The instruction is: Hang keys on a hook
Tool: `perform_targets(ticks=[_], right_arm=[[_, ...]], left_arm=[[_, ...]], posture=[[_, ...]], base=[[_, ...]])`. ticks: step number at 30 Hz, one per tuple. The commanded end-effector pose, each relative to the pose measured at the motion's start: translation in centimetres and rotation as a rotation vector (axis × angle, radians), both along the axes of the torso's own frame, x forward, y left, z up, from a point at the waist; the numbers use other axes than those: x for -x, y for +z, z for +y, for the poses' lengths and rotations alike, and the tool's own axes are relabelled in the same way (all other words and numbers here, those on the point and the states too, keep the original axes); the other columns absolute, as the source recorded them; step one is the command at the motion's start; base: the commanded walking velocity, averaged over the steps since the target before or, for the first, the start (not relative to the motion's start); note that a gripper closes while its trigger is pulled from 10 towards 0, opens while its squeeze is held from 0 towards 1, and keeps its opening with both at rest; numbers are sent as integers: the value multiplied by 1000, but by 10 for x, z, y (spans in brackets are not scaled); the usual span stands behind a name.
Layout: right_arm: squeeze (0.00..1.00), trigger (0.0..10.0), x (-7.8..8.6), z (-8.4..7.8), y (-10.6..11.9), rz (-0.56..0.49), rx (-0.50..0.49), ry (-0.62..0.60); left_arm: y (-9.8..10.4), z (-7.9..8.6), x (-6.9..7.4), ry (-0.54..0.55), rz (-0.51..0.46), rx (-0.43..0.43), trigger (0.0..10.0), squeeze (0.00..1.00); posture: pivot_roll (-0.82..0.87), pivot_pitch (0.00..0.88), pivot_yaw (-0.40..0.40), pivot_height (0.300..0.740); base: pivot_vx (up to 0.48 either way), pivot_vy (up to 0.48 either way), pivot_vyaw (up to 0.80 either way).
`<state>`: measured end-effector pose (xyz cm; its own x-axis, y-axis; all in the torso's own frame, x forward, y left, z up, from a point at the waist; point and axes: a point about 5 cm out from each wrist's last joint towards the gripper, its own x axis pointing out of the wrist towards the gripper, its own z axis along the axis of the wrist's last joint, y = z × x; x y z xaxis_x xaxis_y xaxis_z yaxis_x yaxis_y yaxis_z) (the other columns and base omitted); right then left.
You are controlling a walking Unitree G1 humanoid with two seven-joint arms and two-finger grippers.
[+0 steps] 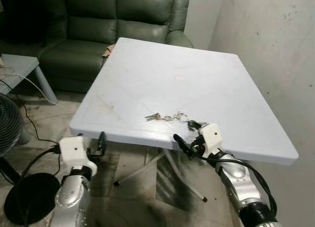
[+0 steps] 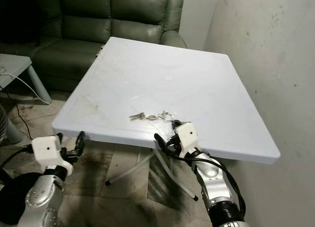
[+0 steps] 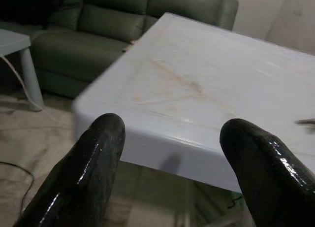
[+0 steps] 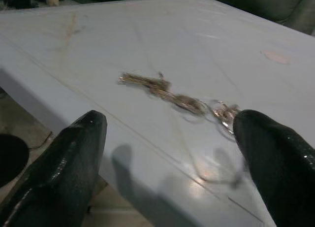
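A bunch of metal keys (image 1: 169, 117) on linked rings lies flat near the front edge of the pale blue-white table (image 1: 147, 74). My right gripper (image 1: 186, 133) is open just in front of that edge, level with the tabletop; one finger tip reaches beside the keys' ring end and the other hangs off the edge. In the right wrist view the keys (image 4: 172, 96) lie just beyond and between the two black fingers (image 4: 66, 160), untouched. My left gripper (image 1: 100, 143) is open just in front of the table's front-left corner, holding nothing. No hook can be seen.
A dark green sofa (image 1: 83, 25) stands behind the table. A low grey side table (image 1: 19, 64) with a white cable, a fan (image 1: 10, 123) and a black round base (image 1: 29, 195) are at the left. A bare wall (image 1: 275, 45) runs along the right. Folding legs (image 1: 147, 168) stand under the table.
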<state>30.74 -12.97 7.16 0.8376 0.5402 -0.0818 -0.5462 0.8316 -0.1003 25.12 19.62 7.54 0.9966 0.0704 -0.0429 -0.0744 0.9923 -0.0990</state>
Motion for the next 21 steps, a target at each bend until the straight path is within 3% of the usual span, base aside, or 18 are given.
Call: perform_targets(ticks=[1, 5, 21], right_arm=[[0, 10000, 0, -11, 0, -2, 17, -22], [0, 10000, -1, -12, 1, -2, 20, -22], [0, 10000, -3, -12, 2, -5, 17, -30]], left_arm=[[3, -6, -2, -25, -12, 9, 10000, 0], [3, -6, -3, -11, -14, 12, 10000, 0], [4, -4, -7, 10, -2, 1, 10000, 0]], posture=[[-29, 0, -80, 740], [-26, 0, -86, 740], [-29, 0, -84, 740]], base=[[0, 472, 0], [0, 448, 0], [0, 0, 0]])
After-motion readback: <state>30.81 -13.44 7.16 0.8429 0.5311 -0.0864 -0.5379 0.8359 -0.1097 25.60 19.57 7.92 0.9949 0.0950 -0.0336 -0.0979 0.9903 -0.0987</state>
